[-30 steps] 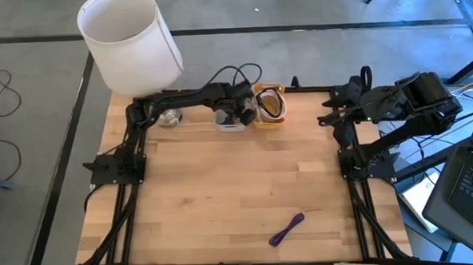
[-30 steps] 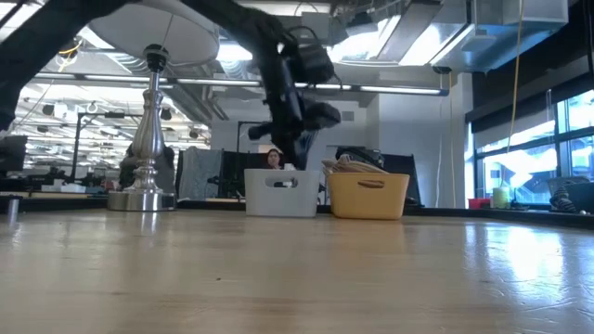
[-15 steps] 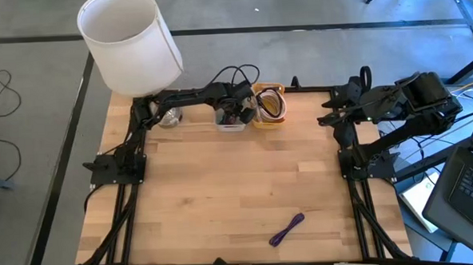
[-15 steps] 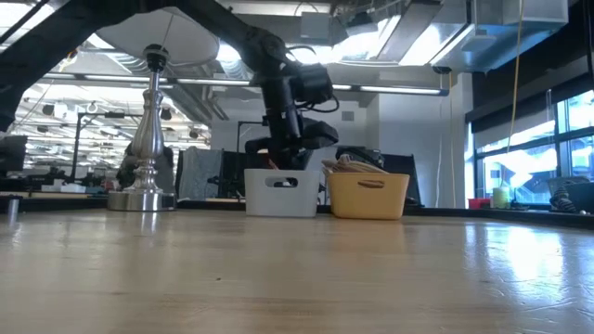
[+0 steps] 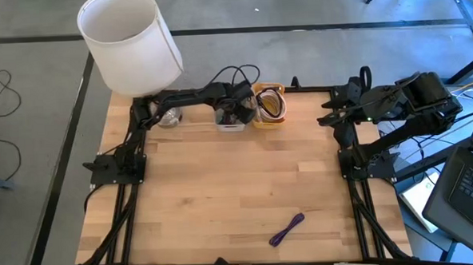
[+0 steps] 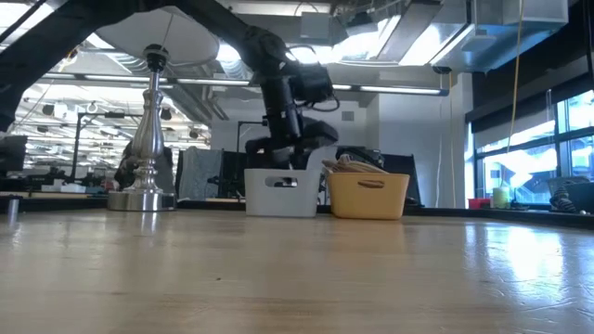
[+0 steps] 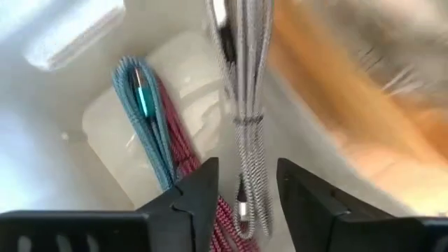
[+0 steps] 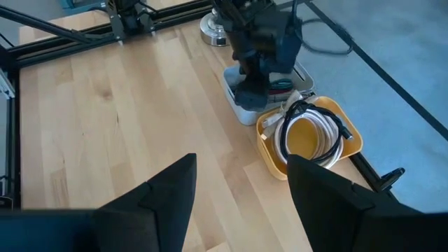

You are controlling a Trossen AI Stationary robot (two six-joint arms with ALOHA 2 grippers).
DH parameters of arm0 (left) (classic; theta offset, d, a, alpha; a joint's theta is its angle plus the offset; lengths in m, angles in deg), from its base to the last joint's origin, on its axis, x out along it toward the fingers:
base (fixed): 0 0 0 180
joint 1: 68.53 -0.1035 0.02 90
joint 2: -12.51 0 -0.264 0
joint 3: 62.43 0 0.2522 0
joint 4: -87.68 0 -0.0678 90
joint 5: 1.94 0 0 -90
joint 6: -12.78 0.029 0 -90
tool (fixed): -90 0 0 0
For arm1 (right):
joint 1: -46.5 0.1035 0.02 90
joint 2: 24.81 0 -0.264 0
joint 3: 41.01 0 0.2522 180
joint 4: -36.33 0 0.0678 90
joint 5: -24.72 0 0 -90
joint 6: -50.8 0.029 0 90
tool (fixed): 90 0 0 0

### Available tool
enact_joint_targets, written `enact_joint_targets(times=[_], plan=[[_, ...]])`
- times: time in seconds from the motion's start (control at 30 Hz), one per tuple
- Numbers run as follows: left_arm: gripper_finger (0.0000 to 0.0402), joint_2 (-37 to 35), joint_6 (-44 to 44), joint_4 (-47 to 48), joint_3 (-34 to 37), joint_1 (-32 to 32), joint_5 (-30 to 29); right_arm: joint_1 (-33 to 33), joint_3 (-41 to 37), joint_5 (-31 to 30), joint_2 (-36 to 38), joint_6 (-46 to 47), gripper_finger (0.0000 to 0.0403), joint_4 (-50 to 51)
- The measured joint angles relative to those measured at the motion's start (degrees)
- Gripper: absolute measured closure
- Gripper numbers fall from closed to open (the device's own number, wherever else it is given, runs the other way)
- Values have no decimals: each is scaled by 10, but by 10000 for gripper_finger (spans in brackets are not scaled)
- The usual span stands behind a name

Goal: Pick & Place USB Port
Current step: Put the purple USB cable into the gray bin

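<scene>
Having spread, left claw [image 7: 245, 192] released grey cable [image 7: 250, 133] into white bin [image 6: 280, 192].

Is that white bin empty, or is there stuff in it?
Not empty: the white bin holds bundled cables, a teal one, a red one and a grey braided one.

The wooden tabletop [image 5: 223, 197] is carrying four items. A white bin [image 5: 230, 123] and a yellow bin [image 5: 270, 107] are sitting side by side at the far edge, touching or nearly so. A lamp [image 5: 128, 40] with a silver base [image 6: 141, 198] is standing just beside the white bin, toward the left. A purple cable [image 5: 286, 228] is lying alone near the front edge, well apart from the bins.
</scene>
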State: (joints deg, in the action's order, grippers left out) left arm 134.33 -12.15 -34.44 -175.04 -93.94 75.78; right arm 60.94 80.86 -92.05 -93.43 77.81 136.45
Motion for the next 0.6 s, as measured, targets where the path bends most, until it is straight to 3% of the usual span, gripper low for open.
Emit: enact_joint_targets(times=[0.37,0.6], plan=[[263,-68,17,-51,-75,32,14,0,0,0,0,-2,178,0],[262,-69,24,-132,-126,112,155,0,0,30,0,11,178,1]])
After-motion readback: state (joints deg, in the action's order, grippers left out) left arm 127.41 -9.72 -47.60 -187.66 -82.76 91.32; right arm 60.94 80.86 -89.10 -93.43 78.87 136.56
